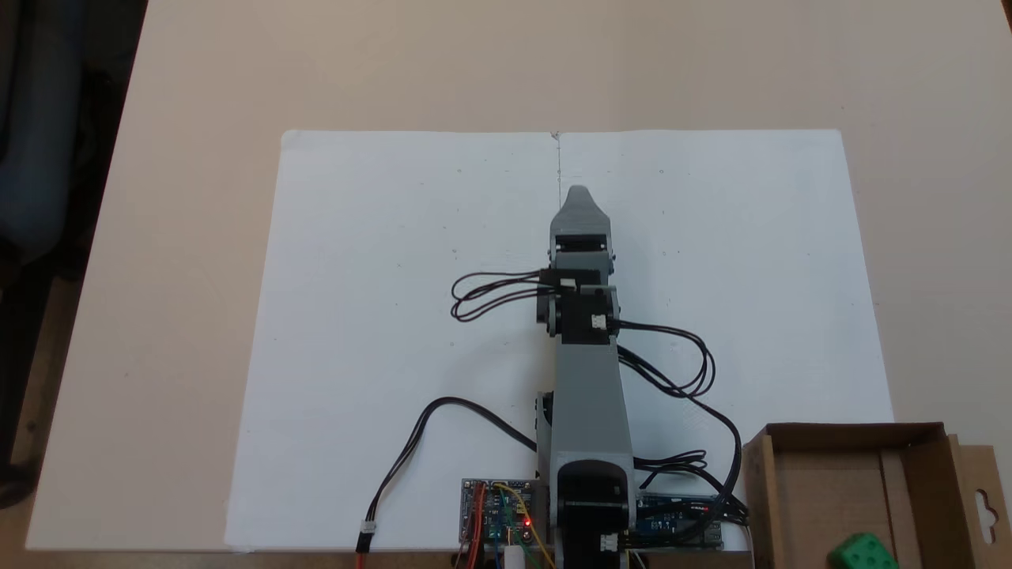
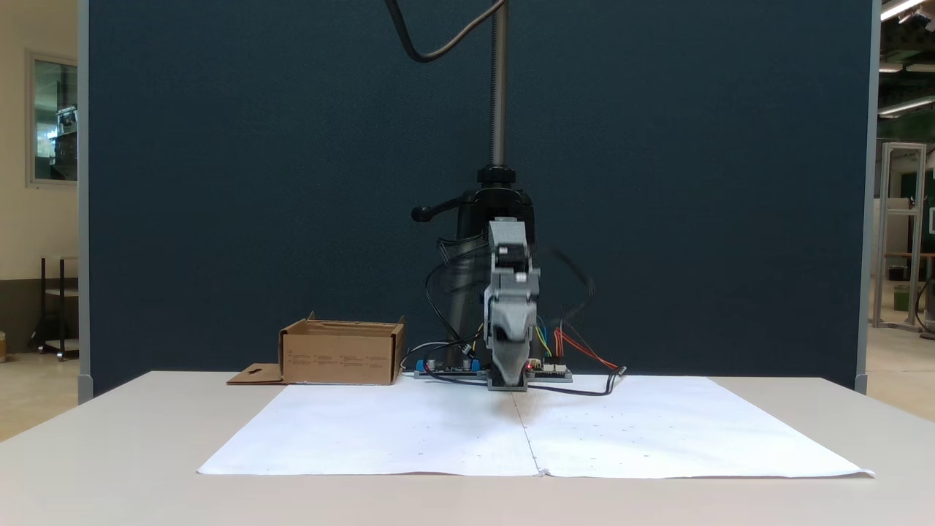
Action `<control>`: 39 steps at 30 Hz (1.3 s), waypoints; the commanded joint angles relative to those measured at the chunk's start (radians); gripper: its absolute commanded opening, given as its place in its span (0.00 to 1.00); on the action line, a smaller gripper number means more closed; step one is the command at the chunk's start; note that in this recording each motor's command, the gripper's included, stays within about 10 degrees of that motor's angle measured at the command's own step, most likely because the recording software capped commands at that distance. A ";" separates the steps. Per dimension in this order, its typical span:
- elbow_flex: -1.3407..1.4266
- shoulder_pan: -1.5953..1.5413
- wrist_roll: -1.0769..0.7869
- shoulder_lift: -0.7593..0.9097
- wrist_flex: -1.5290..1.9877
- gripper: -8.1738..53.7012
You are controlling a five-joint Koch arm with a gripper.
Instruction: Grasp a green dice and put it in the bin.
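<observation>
- We count one green dice (image 1: 862, 552), lying inside the one bin (image 1: 822, 435) at three o'clock of the arm's base.
- Whether the jaws (image 1: 578, 194) are parted, we cannot tell.
- White paper (image 2: 409, 431) covers the beige counter (image 2: 109, 438); a dark partition (image 2: 256, 183) stands behind.

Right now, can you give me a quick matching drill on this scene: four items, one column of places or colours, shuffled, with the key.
Items:
1. green dice
2. cardboard box
3. white paper sheets
4. gripper

Descriptions:
A. spread flat over the middle of the table
B. stands beside the arm's base, at the paper's corner
C. lies inside the box
D. grey, pointing out over the seam between the sheets

Pairs: 1-C, 2-B, 3-A, 4-D
</observation>
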 commanded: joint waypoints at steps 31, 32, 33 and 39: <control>0.488 -0.002 0.000 0.117 -1.121 0.86; 0.489 -0.002 0.000 0.115 -1.153 0.86; 0.489 -0.002 0.002 0.115 -1.181 0.86; 0.489 -0.005 0.002 0.114 -1.351 0.86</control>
